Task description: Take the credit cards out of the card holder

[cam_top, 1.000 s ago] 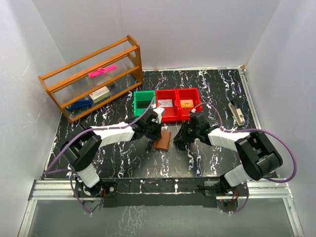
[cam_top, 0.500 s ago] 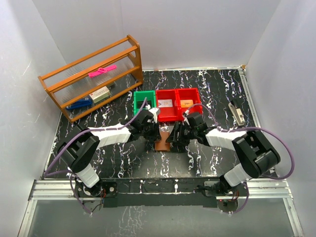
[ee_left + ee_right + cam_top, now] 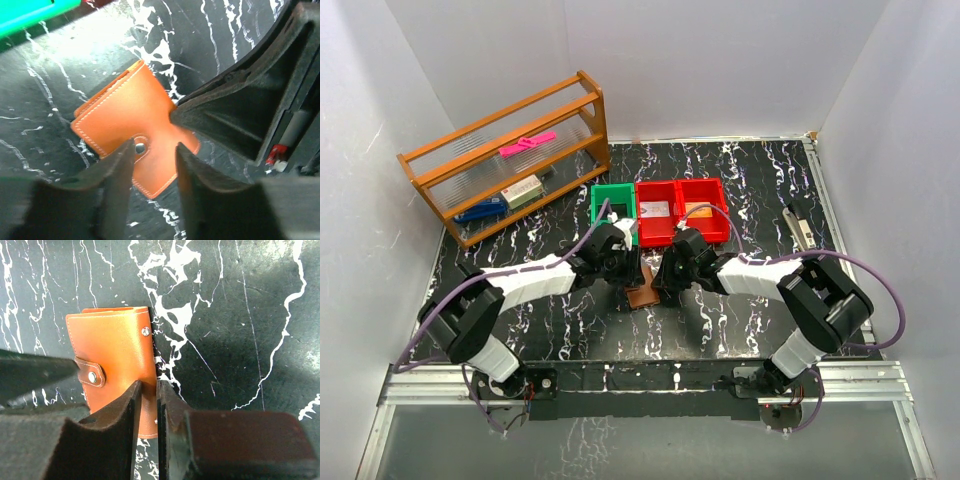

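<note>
The card holder (image 3: pixel 642 294) is a brown leather wallet lying closed on the black marble table, its snap strap fastened. It shows in the left wrist view (image 3: pixel 120 115) and the right wrist view (image 3: pixel 112 347). My right gripper (image 3: pixel 148 386) is shut on the wallet's edge, with leather between the two pads; in the top view it sits just right of the wallet (image 3: pixel 665 278). My left gripper (image 3: pixel 155 147) is open, its fingers over the strap end of the wallet, and it sits just left of the wallet (image 3: pixel 623 272). The credit cards are hidden.
A green bin (image 3: pixel 612 205) and two red bins (image 3: pixel 682 228) stand just behind the wallet; a pale flat item and an orange flat item lie in the red ones. A wooden rack (image 3: pixel 505 170) stands at the back left. A grey object (image 3: pixel 800 228) lies at the right.
The right gripper moved left onto the wallet's edge. The wallet has shifted slightly nearer and left.
</note>
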Controlling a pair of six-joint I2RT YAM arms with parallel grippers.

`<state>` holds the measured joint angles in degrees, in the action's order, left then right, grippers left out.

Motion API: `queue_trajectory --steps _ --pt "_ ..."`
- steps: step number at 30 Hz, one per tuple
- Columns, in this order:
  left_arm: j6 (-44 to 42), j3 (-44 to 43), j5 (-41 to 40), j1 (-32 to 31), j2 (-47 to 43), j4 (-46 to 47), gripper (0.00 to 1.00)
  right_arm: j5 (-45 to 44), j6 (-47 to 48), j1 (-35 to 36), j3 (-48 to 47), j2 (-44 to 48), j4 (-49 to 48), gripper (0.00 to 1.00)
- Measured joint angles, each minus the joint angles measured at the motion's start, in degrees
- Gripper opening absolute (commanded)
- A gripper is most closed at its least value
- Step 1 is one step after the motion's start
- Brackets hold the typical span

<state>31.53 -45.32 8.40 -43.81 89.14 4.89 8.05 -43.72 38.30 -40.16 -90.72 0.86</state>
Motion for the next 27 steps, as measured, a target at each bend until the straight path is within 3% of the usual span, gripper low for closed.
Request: queue_trajectory --steps 2,7,19,27 --pt "-2.5 -1.2 -1.6 0.0 -1.1 -3.5 0.67 0.0 0.2 0.0 0.0 0.0 -0.1 0.19" --pt "-11.5 -3.8 -2.8 0.1 -4.3 -9.3 0.7 0.4 0.2 -0.1 0.5 0.2 -0.9 0.2" --pt "-31.0 -8.3 -0.5 -1.9 3.2 -15.2 0.51 1.3 0.1 -0.3 0.5 0.0 -1.2 0.2" --pt "-39.6 -6.4 1.4 -3.0 4.0 -12.1 0.39 2.3 0.1 -0.5 0.5 -0.3 -1.6 0.21"
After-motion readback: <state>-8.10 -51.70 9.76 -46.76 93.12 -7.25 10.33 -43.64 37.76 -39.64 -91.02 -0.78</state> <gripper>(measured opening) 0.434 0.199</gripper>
